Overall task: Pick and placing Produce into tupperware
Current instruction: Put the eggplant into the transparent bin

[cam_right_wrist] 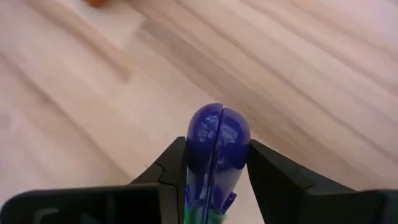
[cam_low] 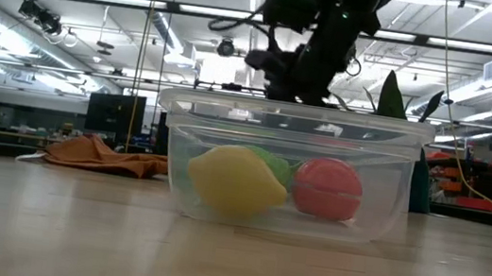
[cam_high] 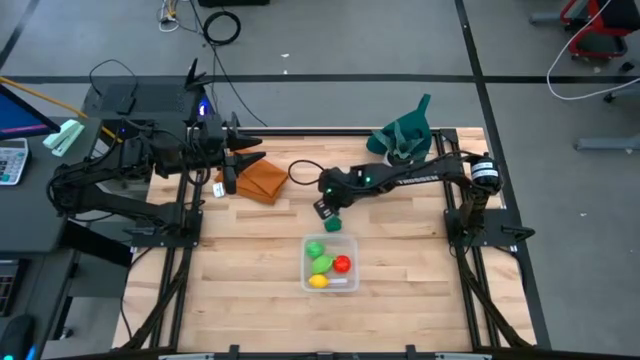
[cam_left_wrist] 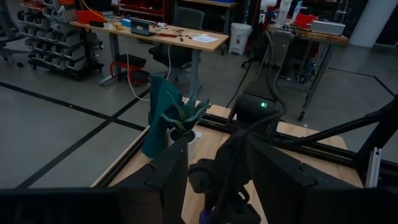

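Note:
The clear tub stands on the table's middle, toward the near side, and holds two light green pieces, a red one and a yellow one. In the low view the yellow piece and the red piece show through the tub's wall. My right gripper is just beyond the tub, shut on the purple piece. A dark green piece lies on the table beside it. My left gripper waits open at the far left. My right gripper pinches the purple piece by its two sides between its two fingers, pointing down at the table. The rounded purple end sticks out past the fingertips, and a green stem end sits back between them. The piece looks lifted clear of the wood.
An orange-brown cloth lies at the far left of the table near my left gripper. A dark green cloth with a cup stands at the far right. Bare wood lies left, right and near of the tub.

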Robot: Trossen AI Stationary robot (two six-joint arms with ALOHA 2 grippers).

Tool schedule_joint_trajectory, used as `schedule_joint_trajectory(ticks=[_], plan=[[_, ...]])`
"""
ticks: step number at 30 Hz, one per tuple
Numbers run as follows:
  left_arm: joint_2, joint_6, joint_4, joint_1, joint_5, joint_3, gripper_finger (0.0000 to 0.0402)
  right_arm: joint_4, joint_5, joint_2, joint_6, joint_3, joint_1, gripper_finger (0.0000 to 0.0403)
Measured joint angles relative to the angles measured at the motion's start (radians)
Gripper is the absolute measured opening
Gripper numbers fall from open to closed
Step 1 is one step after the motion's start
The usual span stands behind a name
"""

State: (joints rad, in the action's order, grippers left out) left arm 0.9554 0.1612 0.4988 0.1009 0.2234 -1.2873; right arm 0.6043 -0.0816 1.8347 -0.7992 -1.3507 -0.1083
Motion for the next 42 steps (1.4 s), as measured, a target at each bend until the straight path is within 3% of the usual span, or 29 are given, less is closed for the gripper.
schedule_joint_trajectory(ticks=[13,21,25,30,42], plan=[[0.000,0.000,0.000,0.000,0.000,0.000,0.0172,0.000,0.220,0.000,0.196,-0.148,0.067,0.0104],[0.000,0.000,0.001,0.000,0.000,0.000,0.0172,0.014,0.296,0.000,0.297,-0.160,0.150,0.0104],[0.000,0.000,0.000,0.000,0.000,0.000,0.0173,0.049,0.286,0.000,0.364,-0.160,0.195,0.0104],[0.000,0.000,0.000,0.000,0.000,0.000,0.0172,0.105,0.199,0.000,0.456,-0.159,0.244,0.0104],[0.000,0.010,0.000,0.000,0.000,0.000,0.0173,0.067,0.034,-0.001,0.588,-0.039,0.330,0.0104]])
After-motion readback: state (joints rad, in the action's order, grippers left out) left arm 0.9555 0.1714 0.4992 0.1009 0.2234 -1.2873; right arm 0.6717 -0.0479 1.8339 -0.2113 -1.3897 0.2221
